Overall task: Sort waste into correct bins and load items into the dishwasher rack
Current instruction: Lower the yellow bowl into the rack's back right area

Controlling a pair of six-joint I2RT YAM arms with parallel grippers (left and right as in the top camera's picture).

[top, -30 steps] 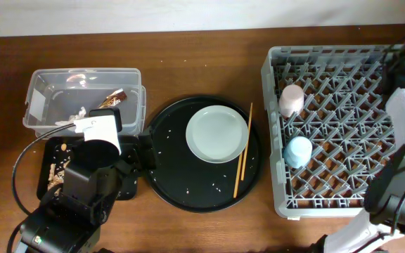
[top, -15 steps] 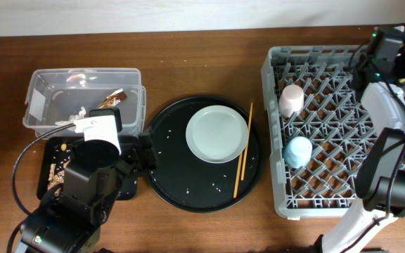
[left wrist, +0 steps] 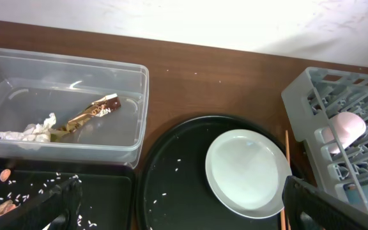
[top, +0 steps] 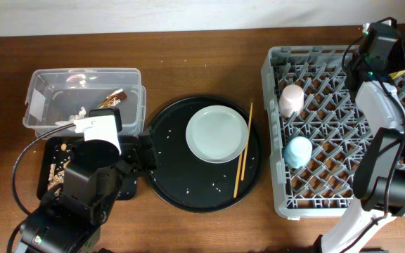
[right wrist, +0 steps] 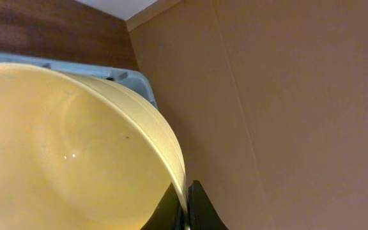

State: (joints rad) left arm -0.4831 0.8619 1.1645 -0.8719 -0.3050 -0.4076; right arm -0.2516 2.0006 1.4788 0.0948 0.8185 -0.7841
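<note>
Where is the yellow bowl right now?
The bowl is pinched by its rim in the right gripper's jaws, filling the right wrist view. Overhead, that gripper sits over the far right part of the rack.

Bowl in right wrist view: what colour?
Pale yellow bowl; right wrist view shows it best.

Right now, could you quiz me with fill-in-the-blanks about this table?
The pale green plate lies on a round ___ tray.
In the clear tub, beside the wrapper, lies a crumpled white ___.
The grey rack holds a pink cup and a second cup, coloured ___.
The right hand pinches the rim of a ___ bowl.
Missing: black; tissue; blue; yellow.
</note>
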